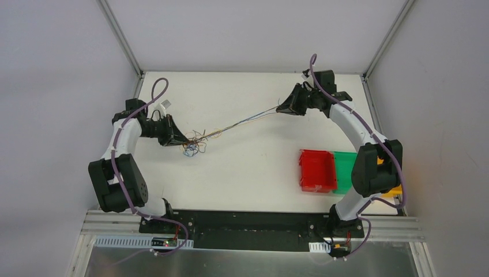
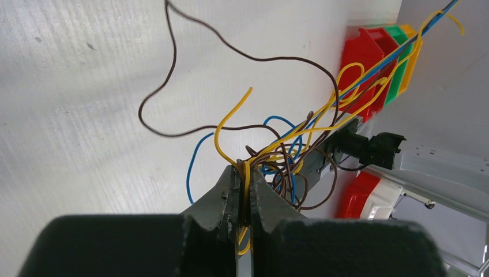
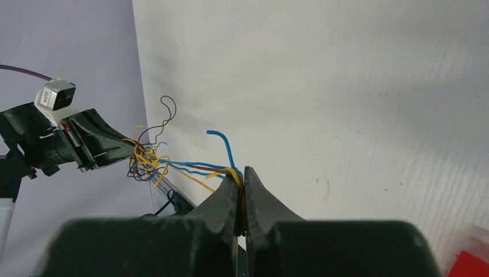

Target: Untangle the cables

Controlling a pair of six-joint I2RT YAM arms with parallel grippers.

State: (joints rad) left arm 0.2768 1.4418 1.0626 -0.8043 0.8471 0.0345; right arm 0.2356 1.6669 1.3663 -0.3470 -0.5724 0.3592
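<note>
The cables (image 1: pixel 242 120) are thin yellow, blue and brown wires pulled into a taut strand between my two grippers above the white table. A knotted clump (image 1: pixel 194 145) hangs at the left end. My left gripper (image 1: pixel 183 138) is shut on yellow and brown wires right at that clump (image 2: pixel 288 158); its jaws (image 2: pixel 245 168) pinch them, and a long brown loop (image 2: pixel 173 81) curls away to the left. My right gripper (image 1: pixel 280 108) is shut on the strand's other end; in the right wrist view the gripper (image 3: pixel 242 172) clamps yellow, brown and blue wires (image 3: pixel 190 167), with one blue tip sticking up.
A red bin (image 1: pixel 317 170) and a green bin (image 1: pixel 345 171) stand side by side at the table's right, near the right arm's elbow, with a yellow one behind the arm. Grey walls and metal frame posts enclose the table (image 1: pixel 242 179).
</note>
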